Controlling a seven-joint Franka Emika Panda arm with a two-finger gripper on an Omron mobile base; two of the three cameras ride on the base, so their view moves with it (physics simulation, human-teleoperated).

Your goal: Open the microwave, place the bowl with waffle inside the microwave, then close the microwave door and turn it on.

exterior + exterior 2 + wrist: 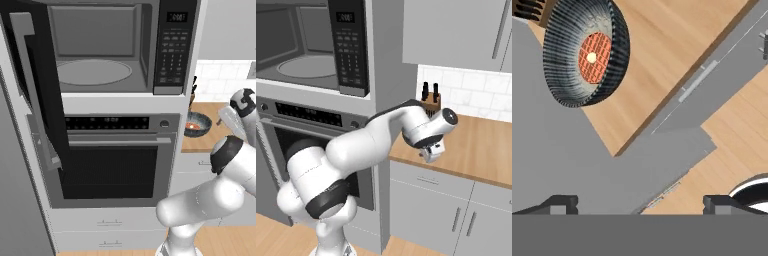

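The microwave (100, 47) is sitting built into the tall cabinet above the oven (112, 157), and its door (35, 90) is standing swung wide open to the left, edge-on to the left base camera, with the vertical silver handle (31, 82) showing along it. Inside, the grey cavity is lying bare apart from the round glass turntable (92, 71); the keypad panel (172, 47) is running down the right side. The bowl (196, 124) is resting on the wooden counter (481, 145) just right of the cabinet, near the counter's left end and close to its back, and the waffle (595, 56) is lying in the bottom of it, orange-brown with a pale dot in the middle. A knife block (431, 100) is standing at the back left corner of the counter, just behind the bowl. The hand (430, 151) is hanging over the counter's front edge, near its left end, pointing downward; in the hand view its fingertips (562, 204) are standing far apart with nothing between them, so it is open and holding nothing. In that view the bowl is lying well apart from the fingertips, toward the upper left, with the counter's front edge and a grey drawer front (722, 75) running diagonally between.
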